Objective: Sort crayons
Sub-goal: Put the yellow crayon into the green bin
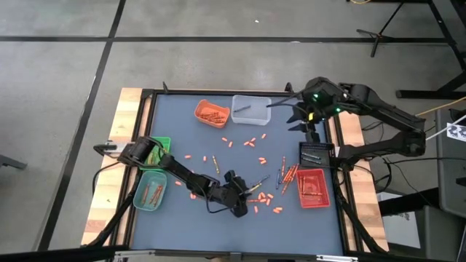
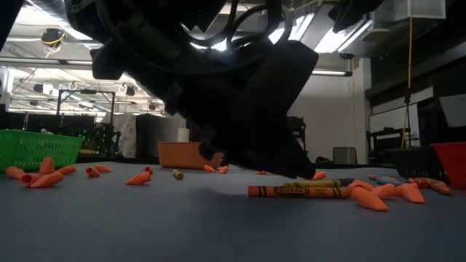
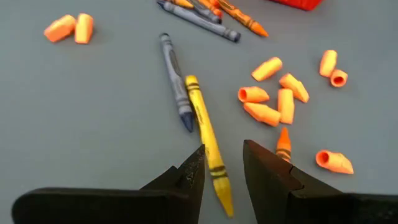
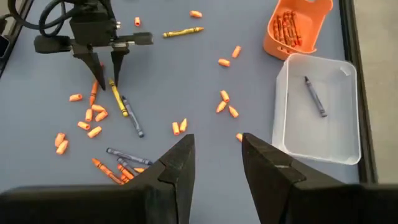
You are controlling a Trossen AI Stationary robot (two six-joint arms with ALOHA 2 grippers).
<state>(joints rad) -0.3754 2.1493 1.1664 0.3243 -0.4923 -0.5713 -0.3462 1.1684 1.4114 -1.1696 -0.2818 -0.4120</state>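
Left gripper [image 3: 222,167], jaws open, straddles the yellow crayon [image 3: 208,142] on the desk; descend squarely and avoid the grey crayon [image 3: 175,81] touching it. Right gripper [image 4: 216,158] moves open.

Dark arm [image 2: 218,80] above orange crayon [image 2: 298,191] on table [image 2: 145,225]

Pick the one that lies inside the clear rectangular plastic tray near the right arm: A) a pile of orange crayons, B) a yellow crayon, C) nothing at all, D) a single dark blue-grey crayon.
D: the right wrist view shows the clear rectangular plastic tray holding one dark blue-grey crayon, while the orange crayons fill the orange plastic bin beside it.
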